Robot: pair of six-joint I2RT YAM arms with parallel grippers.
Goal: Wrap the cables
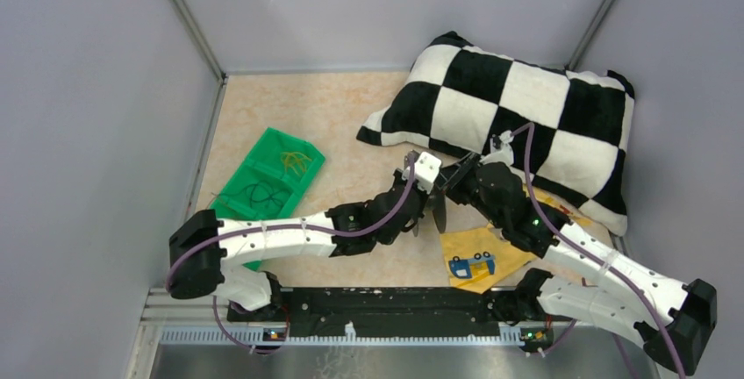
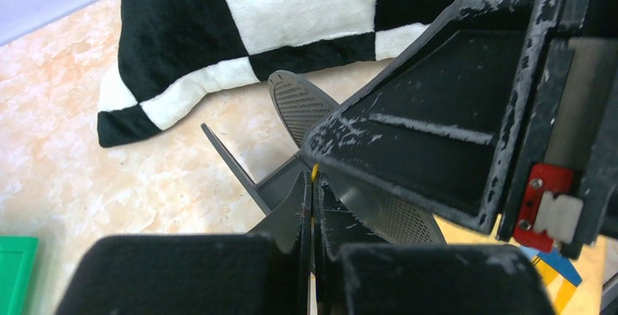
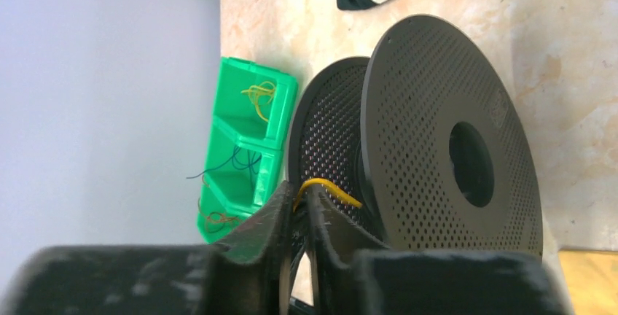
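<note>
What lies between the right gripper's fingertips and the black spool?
A short arc of yellow wire, pinched by the right gripper, bridges that gap and passes between the two flanges of the spool. The right wrist view shows it.

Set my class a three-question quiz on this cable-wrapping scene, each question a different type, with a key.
1. True or false: the left gripper is wide open.
2. The right gripper is: A) open B) shut on the yellow wire C) shut on nothing.
3. Fill in: the green tray lies nearer the ____ arm.
Key: 1 false; 2 B; 3 left.
</note>
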